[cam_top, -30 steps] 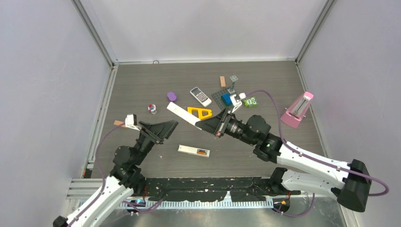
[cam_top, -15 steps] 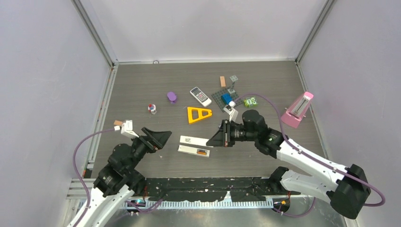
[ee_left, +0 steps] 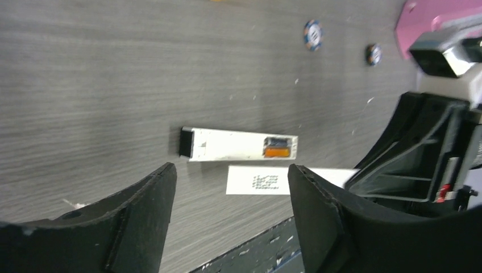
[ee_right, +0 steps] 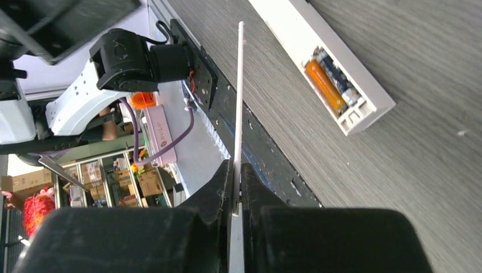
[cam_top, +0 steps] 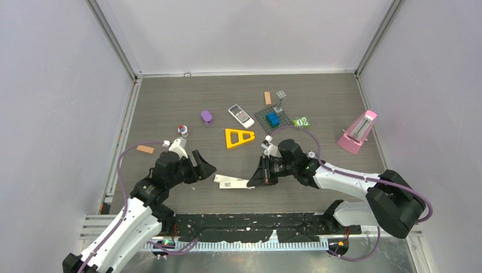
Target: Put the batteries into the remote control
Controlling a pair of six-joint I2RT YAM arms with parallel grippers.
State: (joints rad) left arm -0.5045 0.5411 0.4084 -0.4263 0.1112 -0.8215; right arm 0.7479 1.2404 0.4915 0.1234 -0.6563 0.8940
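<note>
Grey table | right fingers pinch thin white cover just beside remote | left fingers spread near remote | risk: edge-held cover skews, missing its slot

Tally: one white remote; one detached cover. Inside the remote: one dark battery, one orange cylinder. Elsewhere on the tabletop: two tan sticks, one yellow triangle, one pink metronome, one keypad handset.
</note>
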